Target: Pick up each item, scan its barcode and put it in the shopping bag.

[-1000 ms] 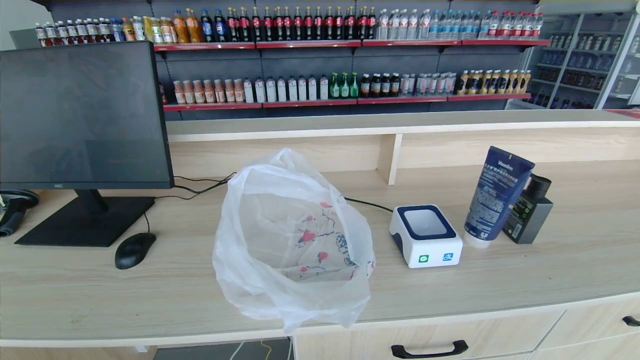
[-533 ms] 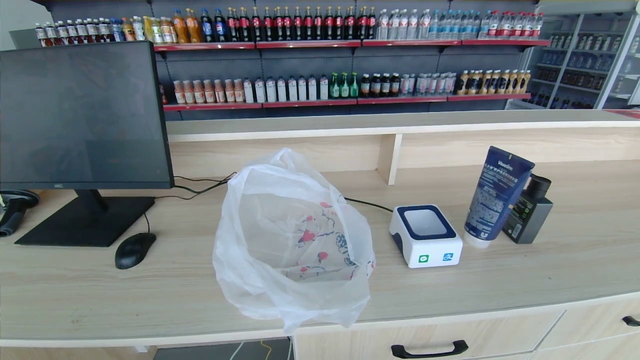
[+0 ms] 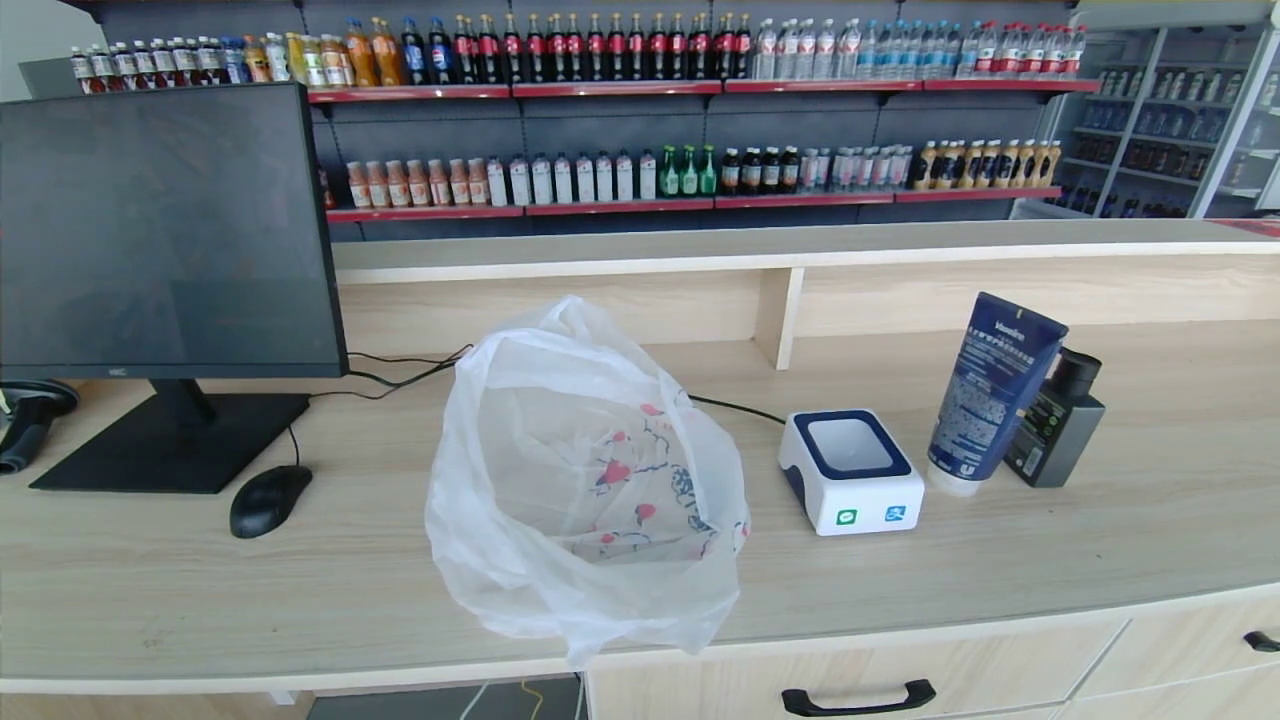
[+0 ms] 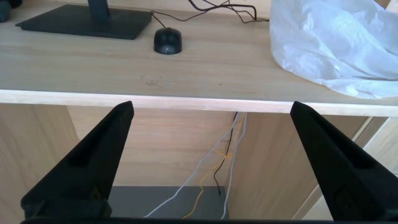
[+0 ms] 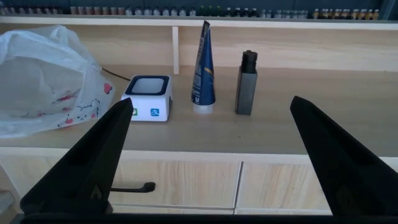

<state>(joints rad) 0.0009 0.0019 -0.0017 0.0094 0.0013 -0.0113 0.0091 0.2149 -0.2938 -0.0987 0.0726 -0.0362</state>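
Nothing on the counter has moved since a second ago, and the left arm sits as it did, but the right gripper has risen and is still moving. The left gripper (image 4: 211, 107) is in front of the counter (image 3: 300, 590), a little above its top, its two black fingers spread wide with nothing between them. The right gripper (image 5: 211, 101) hangs in front of the drawers, its fingers just as far apart and holding nothing.

A black drawer handle (image 3: 858, 698) shows on the cabinet front. On the counter near the front edge, the white plastic shopping bag (image 3: 585, 480) stands open, with a red and blue print showing through it. Left of it lies a black mouse (image 3: 268, 500). Right of the bag sits the white scanner (image 3: 850, 485) with its blue-rimmed window facing up. Just right of the scanner a blue tube (image 3: 990, 395) stands on its white cap, and beside it, a little apart, stands a dark bottle (image 3: 1055, 425). Farther back on the left is a dark monitor (image 3: 165, 230). Behind the counter, shelves (image 3: 700, 90) carry rows of drinks.
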